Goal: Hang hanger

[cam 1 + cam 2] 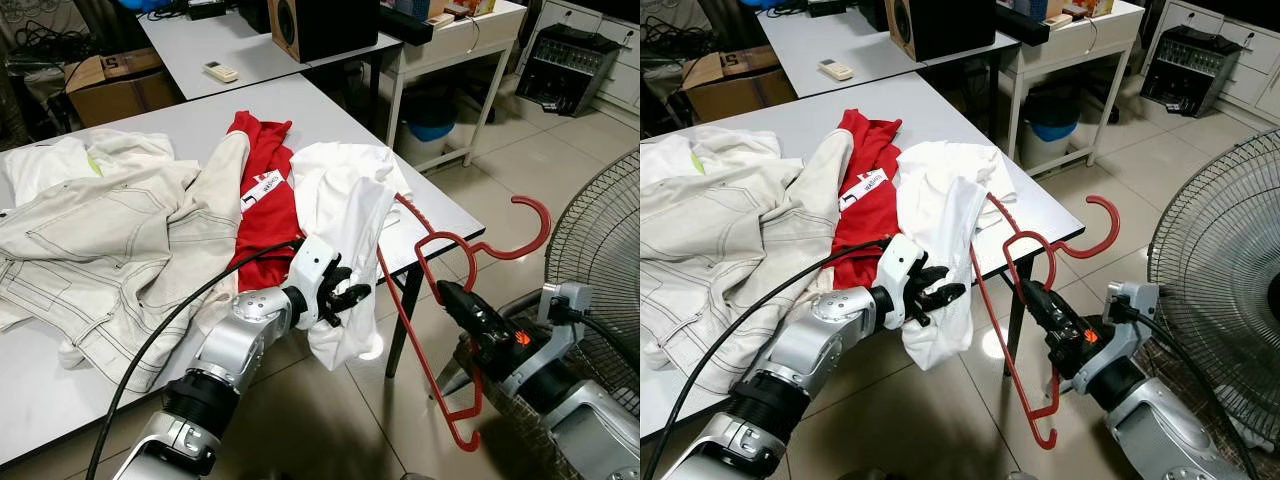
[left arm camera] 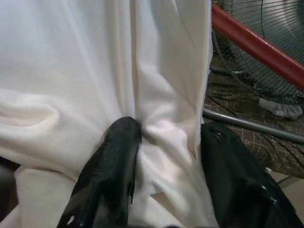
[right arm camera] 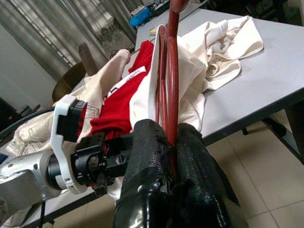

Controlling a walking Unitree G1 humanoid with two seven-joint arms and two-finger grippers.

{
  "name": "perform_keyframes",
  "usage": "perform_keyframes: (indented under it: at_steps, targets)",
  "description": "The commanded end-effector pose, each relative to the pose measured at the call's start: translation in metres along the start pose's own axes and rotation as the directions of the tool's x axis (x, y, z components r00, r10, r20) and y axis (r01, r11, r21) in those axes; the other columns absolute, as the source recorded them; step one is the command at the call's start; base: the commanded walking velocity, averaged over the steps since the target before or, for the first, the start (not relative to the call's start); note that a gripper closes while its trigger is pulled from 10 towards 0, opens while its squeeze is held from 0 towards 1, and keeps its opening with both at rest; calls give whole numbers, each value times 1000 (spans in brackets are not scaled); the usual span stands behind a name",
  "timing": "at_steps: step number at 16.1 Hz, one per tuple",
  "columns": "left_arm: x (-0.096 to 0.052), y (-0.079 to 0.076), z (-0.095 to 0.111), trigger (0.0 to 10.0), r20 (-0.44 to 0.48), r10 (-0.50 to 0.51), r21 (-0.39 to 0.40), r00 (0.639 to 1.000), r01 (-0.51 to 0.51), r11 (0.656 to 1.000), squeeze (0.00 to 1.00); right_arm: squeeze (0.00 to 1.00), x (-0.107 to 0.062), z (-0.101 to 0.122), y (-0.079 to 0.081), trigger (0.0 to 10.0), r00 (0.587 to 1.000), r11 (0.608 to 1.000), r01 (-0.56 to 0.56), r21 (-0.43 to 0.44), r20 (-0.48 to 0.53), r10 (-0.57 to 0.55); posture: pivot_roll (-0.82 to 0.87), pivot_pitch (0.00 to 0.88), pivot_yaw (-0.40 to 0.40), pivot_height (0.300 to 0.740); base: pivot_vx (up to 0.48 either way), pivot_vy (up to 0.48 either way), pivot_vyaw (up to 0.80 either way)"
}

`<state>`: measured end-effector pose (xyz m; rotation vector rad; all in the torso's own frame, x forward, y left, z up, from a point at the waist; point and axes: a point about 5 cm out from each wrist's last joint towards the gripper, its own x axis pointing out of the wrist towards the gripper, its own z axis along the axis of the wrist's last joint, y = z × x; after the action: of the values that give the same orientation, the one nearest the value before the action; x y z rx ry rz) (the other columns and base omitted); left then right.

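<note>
The red hanger's [image 1: 440, 300] upper arm was partly hidden inside the white shirt [image 1: 335, 215] (draped over the table's [image 1: 440, 215] right front edge). The left gripper [image 1: 345, 298] stood open around the shirt's hanging fabric; the right gripper [image 1: 1032, 292] clamped the hanger. A fan [image 1: 1225, 270] stood on the tiled floor.

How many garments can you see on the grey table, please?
4: a cream jacket at the left, a white garment behind it, a red shirt in the middle, a white shirt draping over the edge. More may lie underneath.

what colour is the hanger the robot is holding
Red. The hanger, held in the right claw, shows best in the left eye view.
</note>
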<state>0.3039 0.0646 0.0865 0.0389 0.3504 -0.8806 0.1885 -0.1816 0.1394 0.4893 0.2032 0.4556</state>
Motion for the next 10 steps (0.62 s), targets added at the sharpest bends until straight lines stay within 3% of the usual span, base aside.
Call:
perform_keyframes:
  at_steps: [1,10]
  targets:
    - [-4,3,0,0,6,10,5,1000,-10,1000,0,0,0,1,5,10000,1000,1000,-28,-3,-4,28,-117,25,89,740,0,0,0]
    - [-31,5,13,0,42,5,84,999,-9,996,0,0,4,0,1,10000,1000,1000,-1,-6,7,1,-92,33,86,740,0,0,0]
